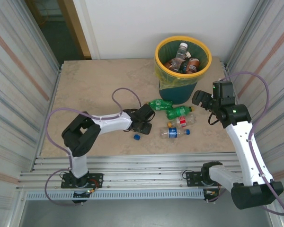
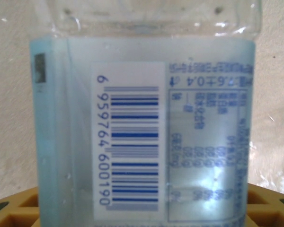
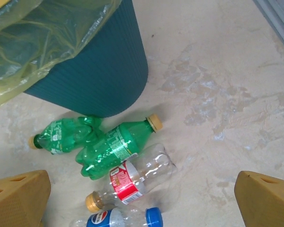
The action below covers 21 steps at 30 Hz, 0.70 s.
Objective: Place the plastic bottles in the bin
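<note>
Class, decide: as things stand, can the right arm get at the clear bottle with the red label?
Probably yes: the right gripper hangs open near the red-label bottle, which lies uncovered beside a green bottle.

1. The left arm (image 1: 109, 122) and right arm (image 1: 241, 137) are wearing white shells between black joint housings.
2. Lilac cables (image 1: 54, 118) are looping loosely beside each arm.
3. The right gripper (image 3: 142, 189) is showing blocky orange-yellow fingers (image 3: 19, 196) with triangular hollows.

Barcode (image 2: 132, 146) on clear bottle (image 2: 61, 142) reads 6 959764 600190
</note>
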Available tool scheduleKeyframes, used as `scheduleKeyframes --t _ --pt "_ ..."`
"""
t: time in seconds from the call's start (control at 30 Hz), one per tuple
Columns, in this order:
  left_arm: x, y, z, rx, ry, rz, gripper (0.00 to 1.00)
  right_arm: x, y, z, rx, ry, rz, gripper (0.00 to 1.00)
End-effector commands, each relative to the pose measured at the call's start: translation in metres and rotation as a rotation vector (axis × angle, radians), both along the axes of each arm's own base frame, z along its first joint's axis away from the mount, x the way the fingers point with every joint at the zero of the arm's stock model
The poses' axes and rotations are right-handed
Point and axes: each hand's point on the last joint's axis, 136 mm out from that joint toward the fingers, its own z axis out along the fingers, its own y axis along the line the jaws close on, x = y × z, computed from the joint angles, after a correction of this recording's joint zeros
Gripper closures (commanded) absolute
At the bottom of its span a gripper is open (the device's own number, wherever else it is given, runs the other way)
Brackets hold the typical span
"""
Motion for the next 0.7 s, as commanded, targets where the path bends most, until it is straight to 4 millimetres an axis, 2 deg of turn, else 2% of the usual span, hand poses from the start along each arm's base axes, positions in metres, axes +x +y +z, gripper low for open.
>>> scheduleKeyframes --t 0.0,0.47,0.67 --pt "0.009 -0.002 0.043 -0.124 -0.087 0.028 0.45 0.001 0.005 0.002 0.046 -0.022 0.005 0.02" --pt "0.005 0.029 0.131 -0.377 -0.312 0.058 0.48 0.004 0.021 0.004 0.109 -0.06 0.074 0.02" --pt "0.0 0.044 0.156 -0.45 -0.393 0.057 0.49 0.006 0.027 0.005 0.137 -0.069 0.098 0.02"
